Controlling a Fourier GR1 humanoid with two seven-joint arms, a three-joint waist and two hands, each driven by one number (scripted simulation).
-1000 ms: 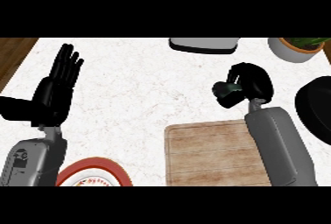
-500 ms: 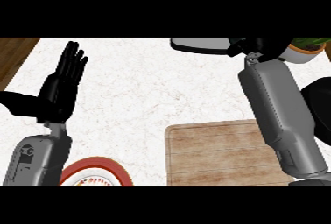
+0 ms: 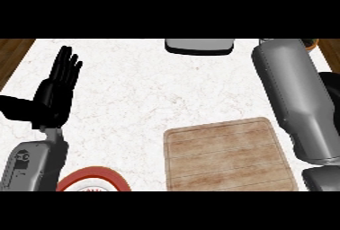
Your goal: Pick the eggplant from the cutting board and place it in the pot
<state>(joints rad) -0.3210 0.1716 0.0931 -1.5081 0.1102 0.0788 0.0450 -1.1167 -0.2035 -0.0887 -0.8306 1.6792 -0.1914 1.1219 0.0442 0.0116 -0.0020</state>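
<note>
The wooden cutting board (image 3: 225, 155) lies at the lower middle with nothing on it. No eggplant shows anywhere. A sliver of the black pot (image 3: 330, 87) peeks out at the right edge, mostly hidden behind my right forearm (image 3: 295, 94). That forearm runs up the right side to the view's top, and its hand is out of sight beyond it. My left hand (image 3: 53, 96) rests open at the left, fingers straight and pointing up, holding nothing.
A grey tray (image 3: 199, 45) sits at the top middle. A red-rimmed plate (image 3: 93, 179) shows at the bottom left beside my left forearm. An orange rim (image 3: 310, 42) peeks out at the top right corner. Wooden floor borders the counter's left side.
My right arm has stretched away toward the top right; its curled hand, seen above the board a second ago, has passed out of view. The left hand has stayed still.
</note>
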